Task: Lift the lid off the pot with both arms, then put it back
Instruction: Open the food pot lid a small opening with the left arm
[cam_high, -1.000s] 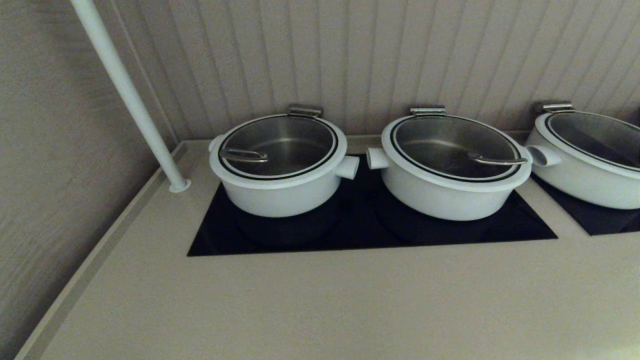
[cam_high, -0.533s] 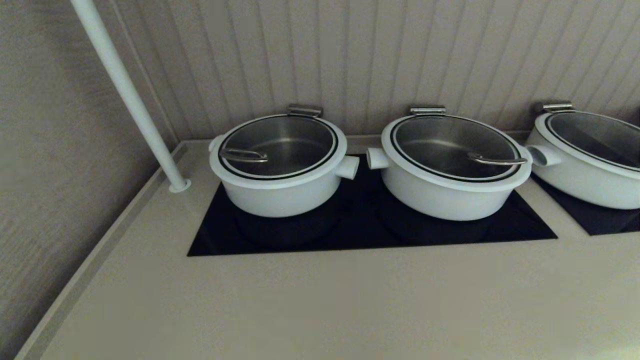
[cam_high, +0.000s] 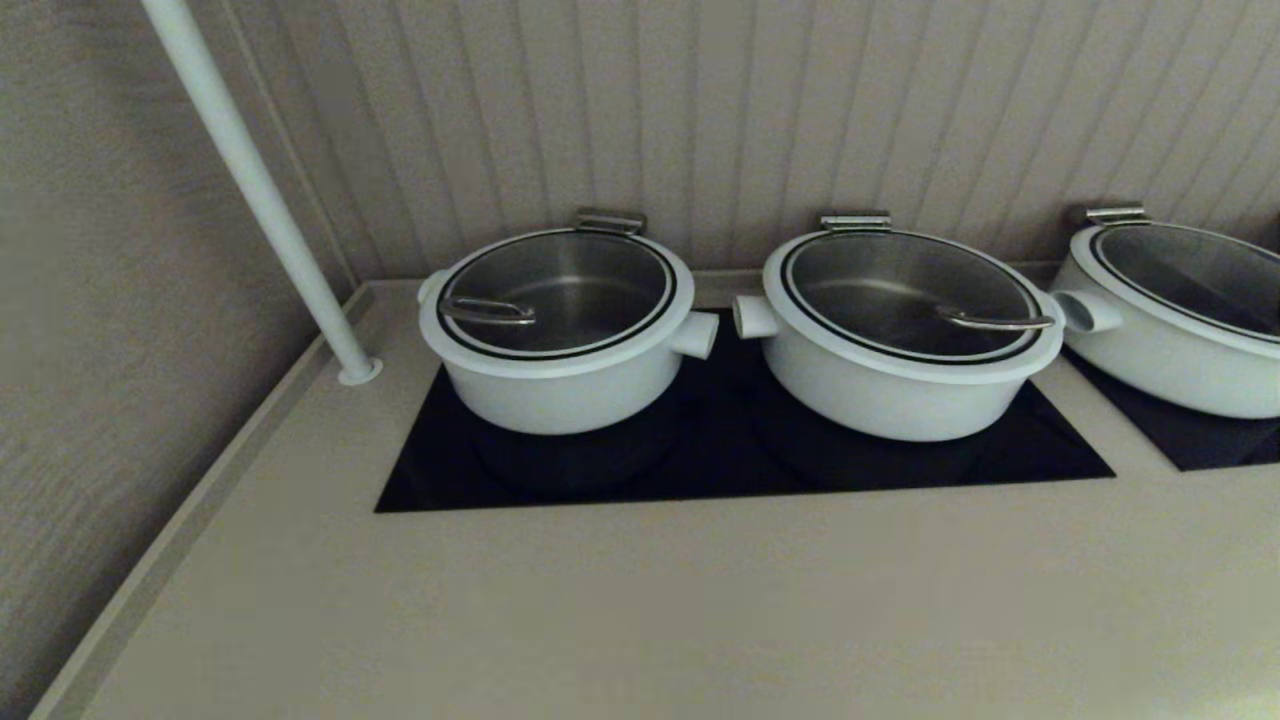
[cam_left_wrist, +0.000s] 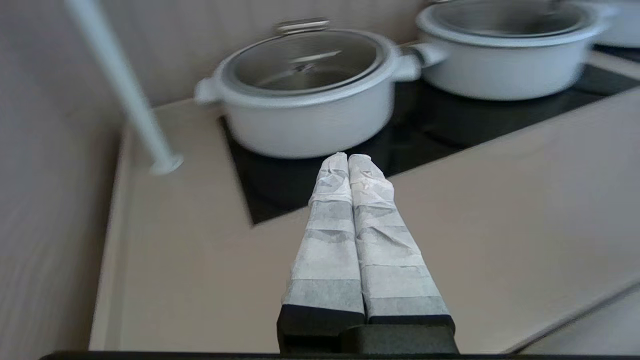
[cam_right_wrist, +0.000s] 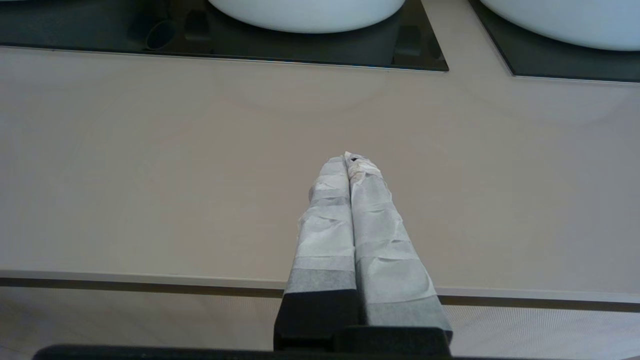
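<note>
The round white pot with a stub handle (cam_high: 560, 380) is sitting left of centre in the head view on the black cooktop panel (cam_high: 720, 470), its glass lid with a steel loop handle (cam_high: 556, 292) resting on it. The left gripper (cam_left_wrist: 348, 159) (tape-wrapped fingers pressed together) is hovering before it; the right gripper (cam_right_wrist: 350, 161), likewise closed, is hanging over the beige counter (cam_right_wrist: 150, 175).

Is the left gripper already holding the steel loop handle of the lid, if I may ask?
No, the left gripper is shut on nothing, short of the pot, whose lid sits untouched.

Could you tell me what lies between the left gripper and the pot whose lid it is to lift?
In the left wrist view, only bare counter and black cooktop glass separate the left gripper from the pot.
</note>
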